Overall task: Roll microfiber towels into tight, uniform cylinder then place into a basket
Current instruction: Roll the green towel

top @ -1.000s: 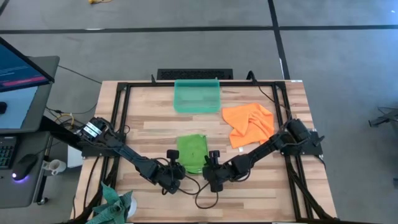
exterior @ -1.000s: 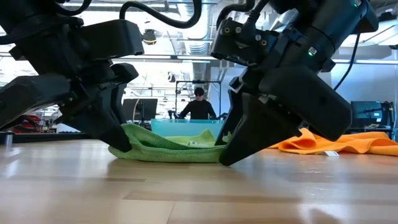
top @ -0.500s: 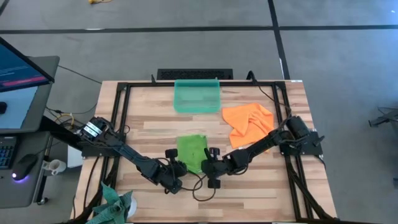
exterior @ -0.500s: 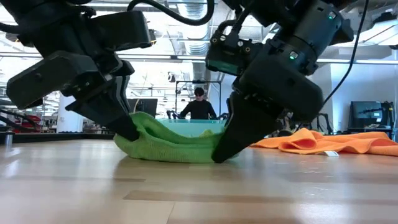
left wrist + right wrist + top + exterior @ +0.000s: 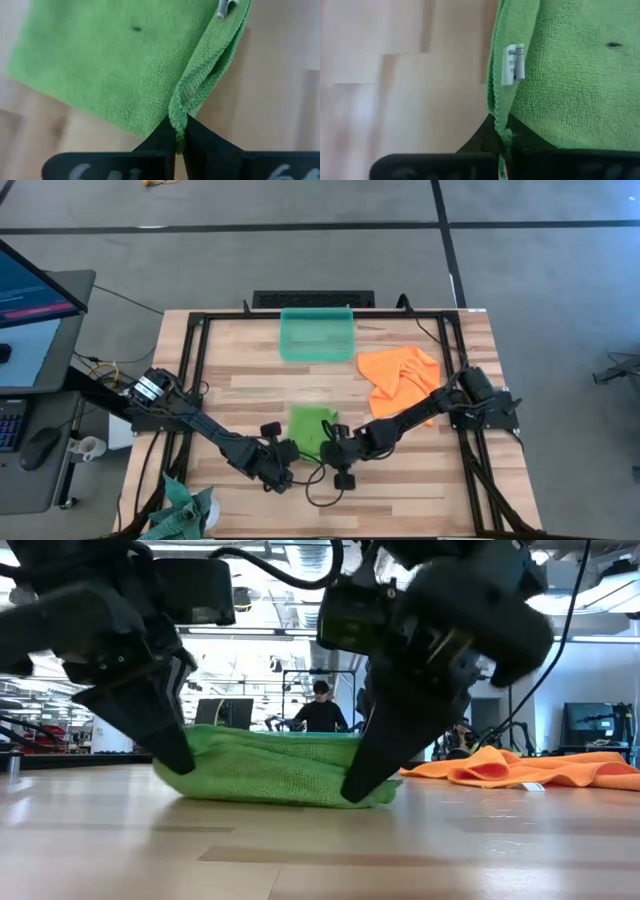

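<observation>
The lime green microfiber towel [image 5: 310, 428] lies folded on the table's near middle, bunched thick along its near edge [image 5: 270, 775]. My left gripper [image 5: 284, 450] is shut on its near left corner and my right gripper [image 5: 328, 448] on its near right corner, which has a white label [image 5: 515, 62] beside it. The orange towel [image 5: 400, 378] lies crumpled at the right. At the far middle stands the translucent teal basket [image 5: 317, 333]. My left gripper pinches the green towel's hemmed edge at the near left corner [image 5: 176, 117] between its two fingers; several layers show there. The fingers slant down from the near left side. The towel rests on the table. My right gripper pinches the towel's hemmed edge at the near right corner [image 5: 501, 125] between its two fingers, slanting down from the near right side. The layers there are folded. The towel rests on the table.
A darker teal cloth [image 5: 185, 508] lies at the table's near left corner. A black frame [image 5: 190, 360] runs along the table's sides. A person [image 5: 320, 710] stands in the room beyond the table.
My right gripper has shut on the green towel's near right corner. My left gripper has barely moved, my right gripper has shifted a little toward the table's near edge, and the towel's near edge has bunched up higher and thicker between them, while its far part stays flat.
</observation>
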Available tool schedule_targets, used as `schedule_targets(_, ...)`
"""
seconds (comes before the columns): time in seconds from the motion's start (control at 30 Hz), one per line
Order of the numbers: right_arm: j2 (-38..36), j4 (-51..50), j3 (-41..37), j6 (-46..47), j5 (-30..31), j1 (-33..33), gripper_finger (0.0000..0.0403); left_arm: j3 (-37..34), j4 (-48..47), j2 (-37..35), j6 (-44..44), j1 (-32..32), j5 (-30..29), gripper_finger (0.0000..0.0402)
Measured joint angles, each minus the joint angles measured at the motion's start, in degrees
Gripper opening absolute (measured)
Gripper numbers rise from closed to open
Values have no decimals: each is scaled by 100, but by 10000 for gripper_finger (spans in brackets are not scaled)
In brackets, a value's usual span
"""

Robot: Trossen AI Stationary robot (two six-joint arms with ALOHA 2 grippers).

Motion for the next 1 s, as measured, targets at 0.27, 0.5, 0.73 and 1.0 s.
schedule_targets(0.27,6,-575,445,476,-233,154,21,11,35,-11,-465,-4,926,6)
schedule_targets(0.5,4,-688,610,710,-359,135,12,9,11,-11,-674,49,1253,6)
schedule_targets(0.73,2,-792,504,1317,-211,-99,18,-4,-69,-11,-781,281,1285,6)
schedule_targets(1.0,-5,-880,394,1839,-190,-354,12,-9,-48,-11,-776,321,1247,6)
